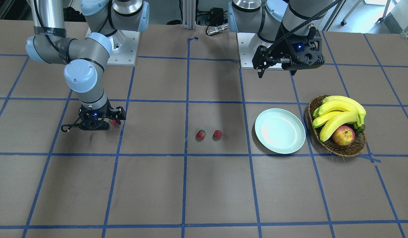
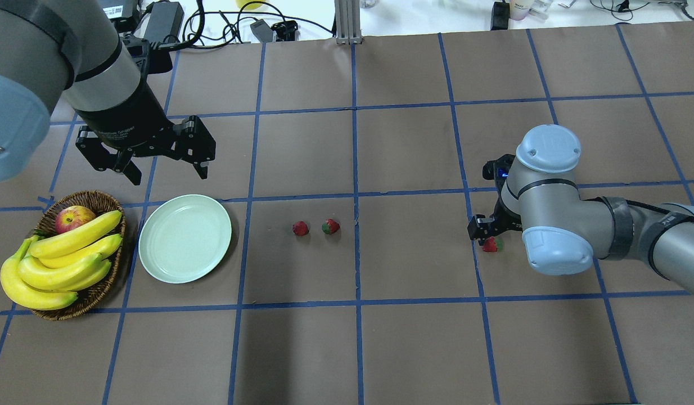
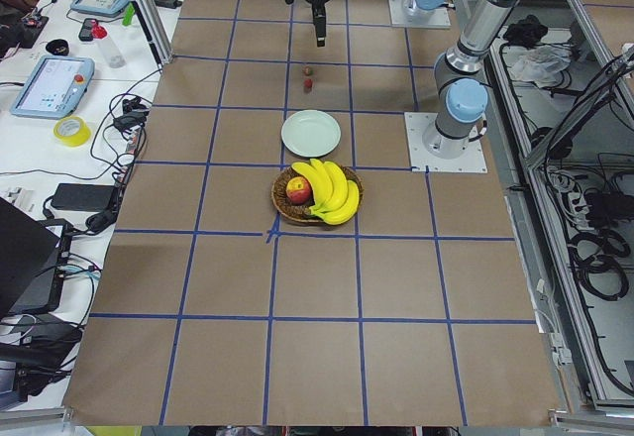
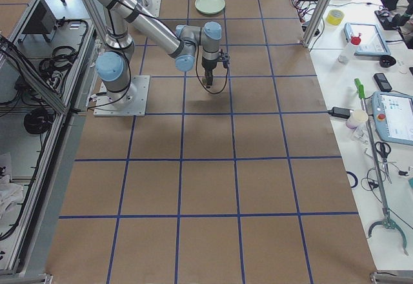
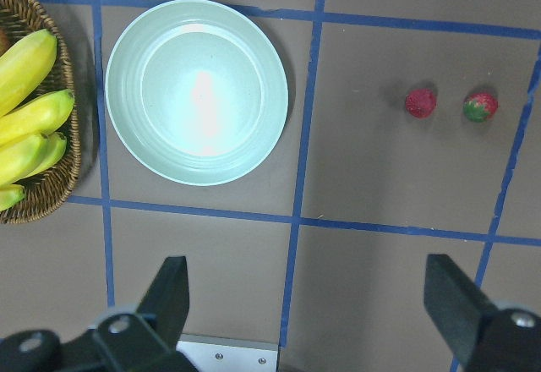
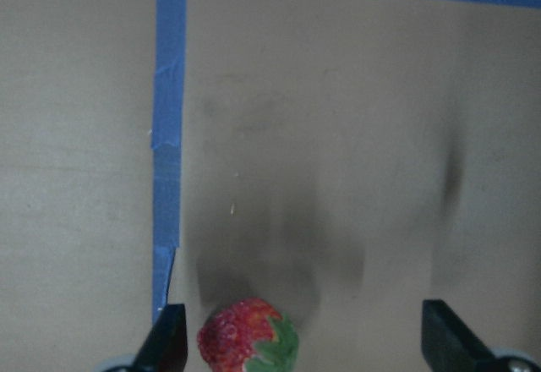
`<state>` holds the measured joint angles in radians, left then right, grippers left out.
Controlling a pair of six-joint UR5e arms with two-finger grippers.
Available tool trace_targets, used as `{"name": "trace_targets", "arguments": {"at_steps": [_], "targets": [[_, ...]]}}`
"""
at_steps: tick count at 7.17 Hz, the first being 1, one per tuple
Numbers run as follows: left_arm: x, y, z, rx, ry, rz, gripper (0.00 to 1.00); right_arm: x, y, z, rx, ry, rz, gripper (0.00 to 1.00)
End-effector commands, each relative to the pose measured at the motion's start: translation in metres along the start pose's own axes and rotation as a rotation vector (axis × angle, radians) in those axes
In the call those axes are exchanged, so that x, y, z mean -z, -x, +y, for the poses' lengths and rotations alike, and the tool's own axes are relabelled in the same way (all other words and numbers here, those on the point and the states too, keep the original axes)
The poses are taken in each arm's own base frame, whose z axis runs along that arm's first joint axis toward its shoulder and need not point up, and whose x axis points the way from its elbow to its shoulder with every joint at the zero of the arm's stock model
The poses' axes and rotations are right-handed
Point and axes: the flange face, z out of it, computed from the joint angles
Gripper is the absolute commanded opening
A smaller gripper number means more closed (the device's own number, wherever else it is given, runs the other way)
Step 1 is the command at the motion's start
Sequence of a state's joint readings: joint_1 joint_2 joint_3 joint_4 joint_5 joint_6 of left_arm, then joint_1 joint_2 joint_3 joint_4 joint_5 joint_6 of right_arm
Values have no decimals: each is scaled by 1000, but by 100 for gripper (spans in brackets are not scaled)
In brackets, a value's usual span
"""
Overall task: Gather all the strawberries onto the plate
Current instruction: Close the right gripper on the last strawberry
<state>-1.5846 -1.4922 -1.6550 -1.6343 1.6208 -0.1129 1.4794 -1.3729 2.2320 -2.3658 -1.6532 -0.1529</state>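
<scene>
From across the table, we saw the right gripper (image 1: 97, 121) low over the table (image 1: 204, 191) at the view's 9 o'clock, with the first strawberry (image 1: 114, 122) at its fingers. A second strawberry (image 1: 200, 134) and a third strawberry (image 1: 218, 134) lay side by side near the centre. The plate (image 1: 280, 132) sat at their 3 o'clock with nothing on it. A wicker basket (image 1: 343, 150) of bananas (image 1: 339, 112) and an apple (image 1: 343, 135) was just beside the plate, again at 3 o'clock. The left gripper (image 1: 276, 67) hung at the plate's 12 o'clock.

From overhead, the left gripper (image 2: 168, 169) was spread wide and held nothing. The first strawberry (image 2: 491, 244) peeked out at the right gripper's 6 o'clock, well apart from the plate (image 2: 185, 238), which lay at its 9 o'clock.

The left wrist camera showed both fingers (image 5: 169, 292) far apart, the plate (image 5: 196, 91) at 11 o'clock and the other two strawberries at 1 o'clock.

The right wrist camera showed that gripper's fingers (image 6: 448, 338) parted, with the first strawberry (image 6: 248, 348) on the table between them, close to the finger at its 9 o'clock and not clasped.
</scene>
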Motion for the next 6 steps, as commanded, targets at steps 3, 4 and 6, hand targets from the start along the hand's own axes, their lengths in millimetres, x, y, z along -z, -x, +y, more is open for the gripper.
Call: {"name": "trace_targets", "arguments": {"at_steps": [3,4,6], "targets": [[-2,0,0,0,3,-1,100,-4,5,3,6,14,-39,69],[-2,0,0,0,4,-1,100,-5,6,5,4,18,-43,61],[-3,0,1,0,6,-1,100,-2,6,3,10,11,-43,31]]}}
